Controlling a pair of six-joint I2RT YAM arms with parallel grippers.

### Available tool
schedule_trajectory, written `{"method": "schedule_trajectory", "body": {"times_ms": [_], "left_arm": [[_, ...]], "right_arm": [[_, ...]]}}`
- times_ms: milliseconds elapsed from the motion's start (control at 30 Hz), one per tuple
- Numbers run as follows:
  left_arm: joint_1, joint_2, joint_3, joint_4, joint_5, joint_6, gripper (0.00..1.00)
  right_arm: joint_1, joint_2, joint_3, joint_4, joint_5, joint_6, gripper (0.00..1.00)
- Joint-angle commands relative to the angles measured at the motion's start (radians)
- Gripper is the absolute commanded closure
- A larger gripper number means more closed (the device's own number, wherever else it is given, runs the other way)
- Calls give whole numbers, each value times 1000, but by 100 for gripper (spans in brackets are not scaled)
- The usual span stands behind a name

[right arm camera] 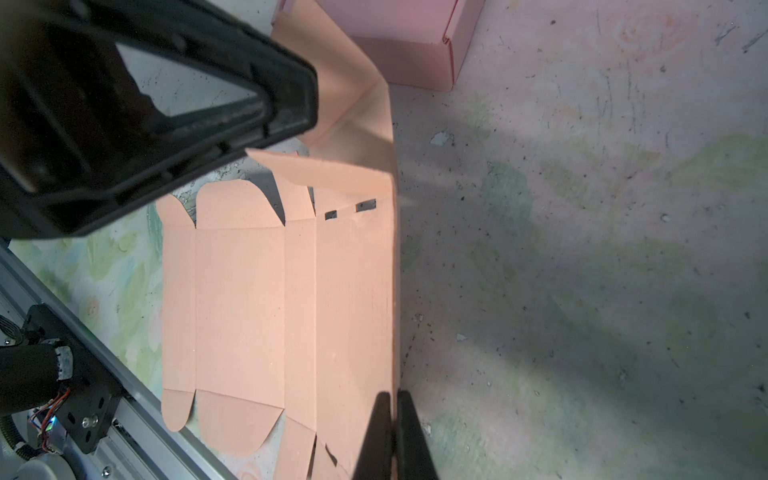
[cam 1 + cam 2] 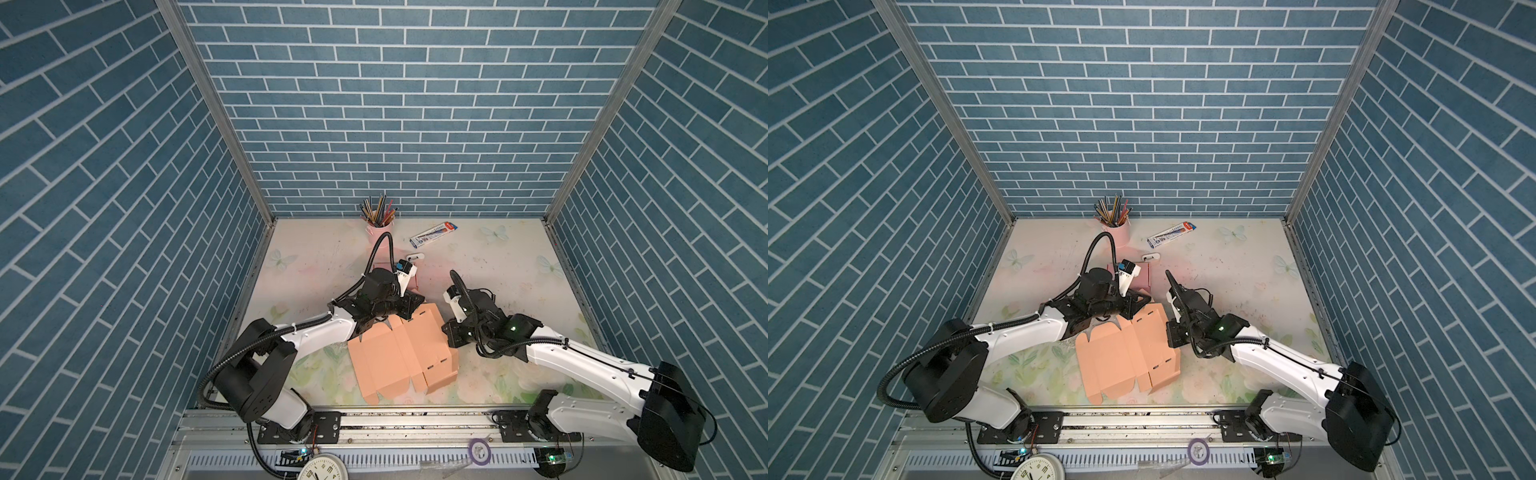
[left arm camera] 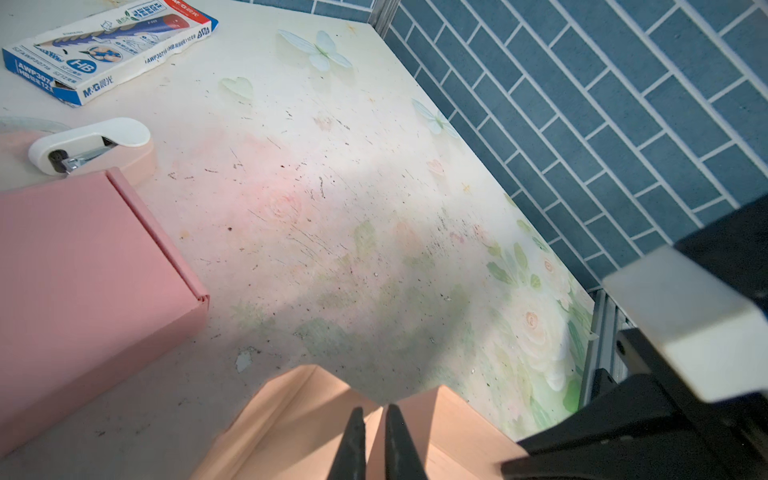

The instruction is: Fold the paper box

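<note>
Right wrist view: found the right pincer (image 1: 392,397) clenched on the upturned wall along the 3 o'clock side of the paper box (image 1: 257,299), otherwise mostly flat toward 6 o'clock of the bench (image 2: 498,266), between the two arms. Could not tell whether the left pincer (image 3: 375,409), tips barely apart at the 12 o'clock flap, gripped it or merely straddled it. Judged the likely failures as a loose flap springing flat, thin card creasing off its score under opposing pulls, or the whole sheet sliding.
</note>
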Motion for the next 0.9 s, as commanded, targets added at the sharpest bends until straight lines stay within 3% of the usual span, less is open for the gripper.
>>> {"method": "schedule_trajectory", "body": {"times_ms": [0,500,700,867], "left_arm": [[-11,-13,-25,-6,5,6,87],[-49,-32,-68,15,-4,-12,87],[43,-47,-152,61,23,-73,86],[87,-65,-179,21,-1,-47,74]], "right_arm": [[7,0,41,-17,16,-33,100],[10,14,42,-44,39,-57,100],[9,16,39,-61,52,-78,100],[11,21,38,-64,47,-92,100]]}}
